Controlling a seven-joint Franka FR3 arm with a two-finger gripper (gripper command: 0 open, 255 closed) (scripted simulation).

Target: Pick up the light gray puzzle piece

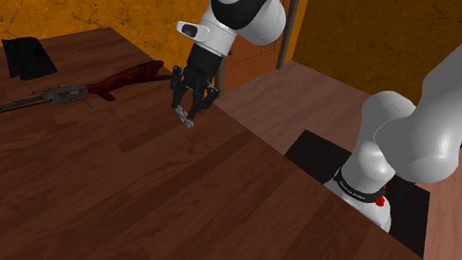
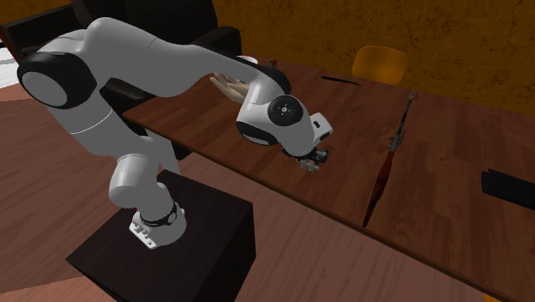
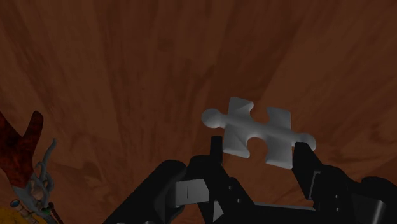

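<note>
1. My pincer is black with some light grey parts.
2. The puzzle piece is plain light grey.
3. The surface is dark red-brown with streaky wood grain.
4. The rifle has a dark red stock and grey metalwork.
5. The wall is mottled orange.

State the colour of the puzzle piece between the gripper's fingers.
The puzzle piece is plain light grey, with no pattern; the wrist view shows it best.

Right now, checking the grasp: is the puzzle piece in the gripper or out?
In: the gripper clasps the light gray puzzle piece, fingers touching both sides.
</note>
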